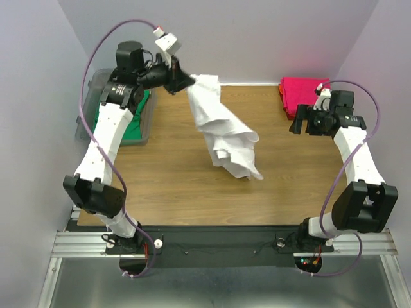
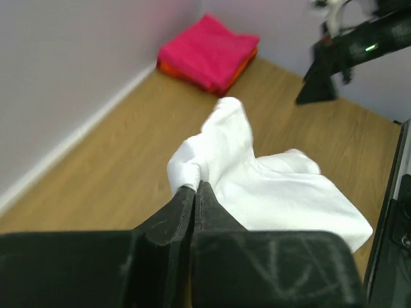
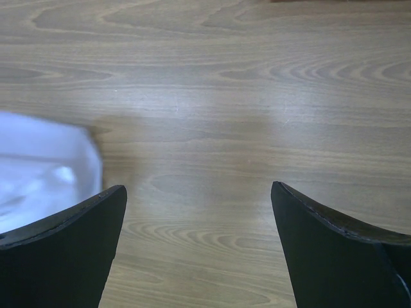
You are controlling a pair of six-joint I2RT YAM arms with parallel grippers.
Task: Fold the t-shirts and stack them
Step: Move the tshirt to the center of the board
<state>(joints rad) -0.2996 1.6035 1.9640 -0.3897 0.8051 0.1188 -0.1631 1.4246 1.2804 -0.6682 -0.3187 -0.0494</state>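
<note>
White t-shirt [image 1: 221, 131] is hanging from the left gripper [image 1: 182, 82], which is pinching a bunched fold of cloth between pressed-together fingertips [image 2: 186, 192], up near the back wall. Shirt is draping down and to the right from the pinch, crumpled, with its lower end reaching mid-table [image 1: 167, 186]; can't tell if that end is resting on the wood or hanging just clear. Lowest corner is pointing toward the near right. Right gripper [image 1: 300, 126] is hovering over the right side of the table with its jaws spread wide, gripping nothing. In its wrist view bare wood is showing between the fingers and one edge of the white shirt is poking in at the left. Magenta t-shirt [image 1: 298, 90] is sitting folded in the far right corner on top of a folded red-orange t-shirt [image 2: 239, 69], whose edge is showing underneath in the left wrist view. Stack is sitting close to the back and right walls, and the right gripper is hovering just in front of it. Green t-shirt [image 1: 133, 125] is lying in the clear grey bin [image 1: 85, 125] at the far left, partly under the left arm. Open wood is running across the near half of the table, between the white shirt and the arm bases, and between the white shirt and the right gripper.
</note>
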